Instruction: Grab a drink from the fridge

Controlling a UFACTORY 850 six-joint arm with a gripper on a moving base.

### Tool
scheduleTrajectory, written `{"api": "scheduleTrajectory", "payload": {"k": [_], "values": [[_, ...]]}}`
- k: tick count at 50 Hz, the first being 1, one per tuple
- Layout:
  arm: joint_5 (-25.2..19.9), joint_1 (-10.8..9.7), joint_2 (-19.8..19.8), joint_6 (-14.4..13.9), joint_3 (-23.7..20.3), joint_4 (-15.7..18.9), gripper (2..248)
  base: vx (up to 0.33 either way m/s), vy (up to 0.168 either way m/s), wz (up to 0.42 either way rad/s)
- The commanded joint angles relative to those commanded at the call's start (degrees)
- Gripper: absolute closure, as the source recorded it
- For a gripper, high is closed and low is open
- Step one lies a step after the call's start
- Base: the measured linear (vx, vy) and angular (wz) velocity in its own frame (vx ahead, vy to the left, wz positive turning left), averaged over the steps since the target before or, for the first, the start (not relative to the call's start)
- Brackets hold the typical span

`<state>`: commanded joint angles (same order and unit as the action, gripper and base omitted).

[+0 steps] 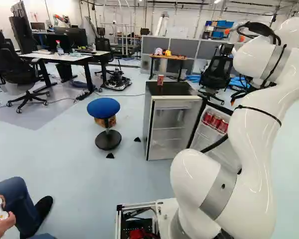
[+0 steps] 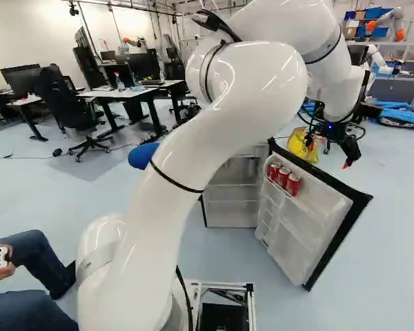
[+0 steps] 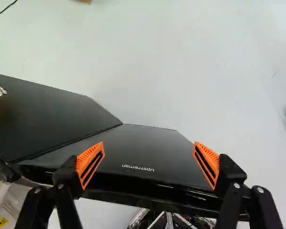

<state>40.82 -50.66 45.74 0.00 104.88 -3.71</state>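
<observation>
Fridge point(image 1: 175, 103) stands open, its door point(image 2: 319, 215) swung wide so that the drinks face the base. Three red cans point(image 2: 283, 177) sit side by side high on the door's inner side, probably racked there to keep them upright and within easy reach. Another can point(image 1: 160, 79) stands on the fridge top, outside the cold space, so it hardly suits the task.

The gripper point(image 3: 148, 161) has its fingers spread wide, with nothing between the pads; that leaves room to straddle a can. It hangs on the door's outer side, the dark panel showing below it in the wrist view, and the door lies between it and the drinks. The arm likely needs to lift over the door's top edge, or come round it, before lowering onto a can. Cutting across low could knock the door and shake the row.
</observation>
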Motion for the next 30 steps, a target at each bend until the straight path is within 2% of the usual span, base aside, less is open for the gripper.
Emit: {"api": "scheduleTrajectory", "payload": {"k": [22, 30], "values": [[5.1, -0.6, 8.9, 0.0, 10.3, -2.4, 3, 0.000, 0.000, 0.000], [5.7, -0.8, 10.8, 0.0, 11.9, -2.5, 3, 0.000, 0.000, 0.000]]}}
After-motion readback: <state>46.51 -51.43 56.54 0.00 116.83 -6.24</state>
